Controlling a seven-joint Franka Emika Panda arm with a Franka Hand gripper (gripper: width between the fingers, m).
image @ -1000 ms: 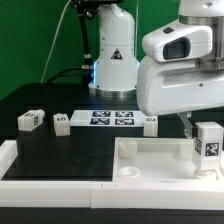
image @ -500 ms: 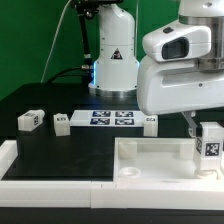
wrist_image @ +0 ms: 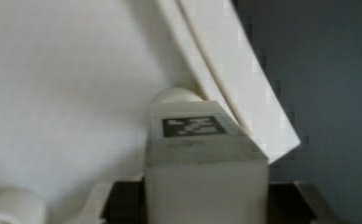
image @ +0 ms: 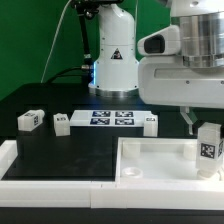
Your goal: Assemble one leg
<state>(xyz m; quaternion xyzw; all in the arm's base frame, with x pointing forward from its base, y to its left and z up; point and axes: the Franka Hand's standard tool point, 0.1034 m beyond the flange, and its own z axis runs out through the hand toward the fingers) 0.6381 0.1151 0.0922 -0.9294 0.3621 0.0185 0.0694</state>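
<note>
"Leg first; where is it?"

"Right between the fingers of the gripper, upright, its tag facing the exterior camera; its lower end is down on the white tabletop directly beneath the gripper, close to the tabletop's raised rim; whether it sits in a corner hole I cannot tell"

"And the gripper; how wide?"

"Closed down to the leg's width and holding it; in the wrist view the dark fingers lie against both sides of the leg, with no gap that I can see; in the exterior view only one finger shows, just beside the top of the leg"

"Anything else on the counter?"

"Three more of the same kind, all well away from the gripper, toward the exterior view's left; the nearest spare leg lies just beside one end of the marker board; the middle spare leg lies just beside the board's other end; the farthest spare leg lies apart, beyond that; none of them touches the tabletop"
</note>
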